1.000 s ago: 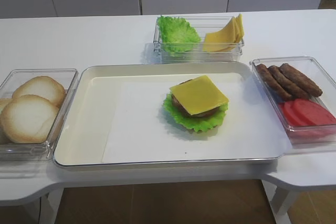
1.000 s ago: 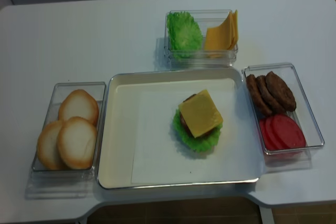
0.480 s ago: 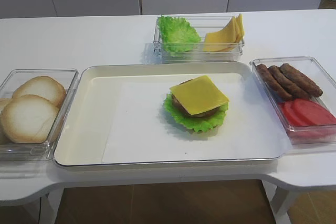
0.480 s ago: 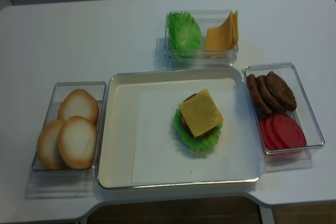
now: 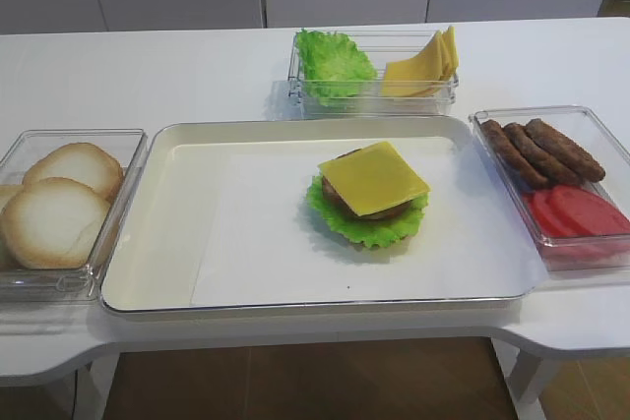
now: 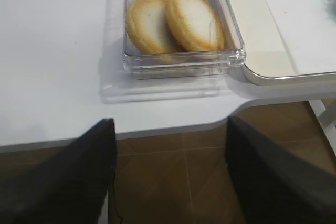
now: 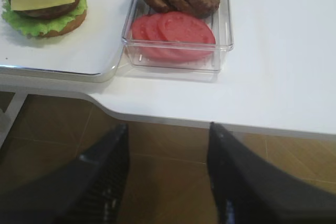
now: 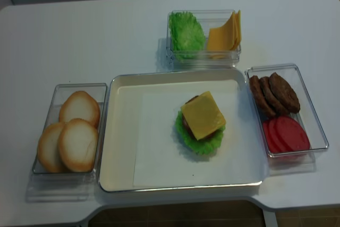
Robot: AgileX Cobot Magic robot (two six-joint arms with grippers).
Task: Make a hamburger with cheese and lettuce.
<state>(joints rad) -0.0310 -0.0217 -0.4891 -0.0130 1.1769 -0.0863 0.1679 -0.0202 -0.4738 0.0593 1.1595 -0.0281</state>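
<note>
Hamburger (image 7: 46, 4) on tray (image 7: 89, 51): ahead-left of right end effector (image 7: 168, 182), nearer arm; both end effectors released, empty; left end effector (image 6: 170, 177) near buns (image 6: 173, 19).

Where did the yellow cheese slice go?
In the high view the cheese lies on top of the patty and lettuce, right of the middle of the tray, with the tomato box to its right.

Cheese (image 5: 373, 178) atop hamburger (image 5: 366, 206) on tray (image 5: 167, 243); buns (image 5: 54, 209) left, tomato slices (image 5: 576, 213) right.
</note>
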